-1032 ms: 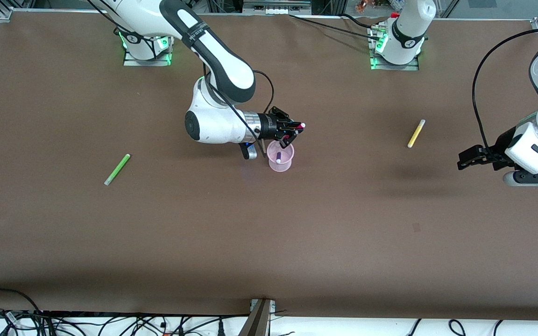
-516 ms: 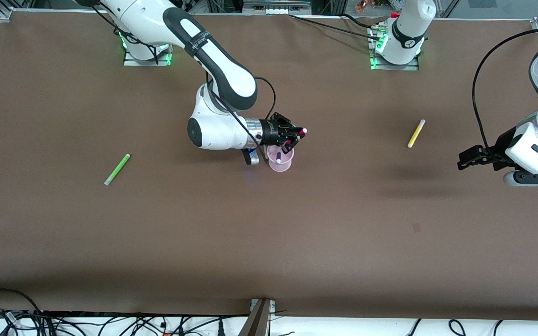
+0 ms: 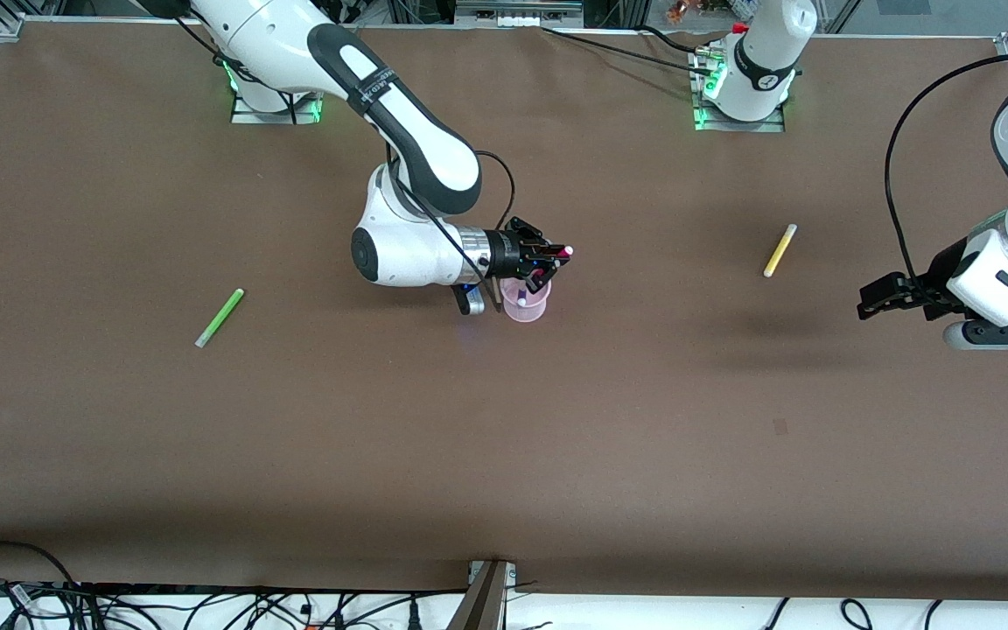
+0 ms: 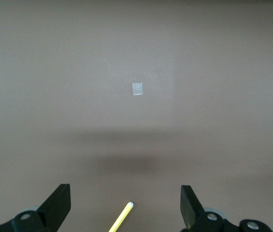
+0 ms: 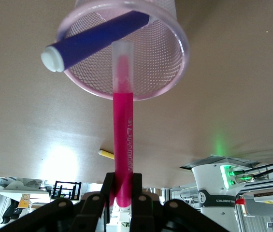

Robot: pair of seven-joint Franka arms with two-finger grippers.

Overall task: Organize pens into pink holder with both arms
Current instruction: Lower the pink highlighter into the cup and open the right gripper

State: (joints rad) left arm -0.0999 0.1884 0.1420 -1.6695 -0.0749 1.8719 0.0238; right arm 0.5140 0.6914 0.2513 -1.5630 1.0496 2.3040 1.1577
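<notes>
- Compared with the frame one second ago, we see the right gripper (image 3: 548,262) has shifted slightly lower in the front view and now sits over the pink holder (image 3: 525,306), covering more of its rim; the green pen, yellow pen and left arm have not moved.
- We find the right gripper's fingers (image 5: 108,189) pinching the magenta-pink pen (image 5: 123,145) near one end. Its pale capped end lies over the holder's mouth in the right wrist view.
- We see the purple pen (image 5: 95,39) already in the pink holder (image 5: 175,43), leaning against the rim with its pale cap sticking out.
- We locate the green pen (image 3: 220,318) flat on the table (image 3: 504,455) toward the right arm's end, well apart from the holder.
- We locate the yellow pen (image 3: 780,250) flat on the table toward the left arm's end.
- We see the left gripper (image 4: 125,205) waiting with fingers spread wide, in the air near the yellow pen (image 4: 121,218).
</notes>
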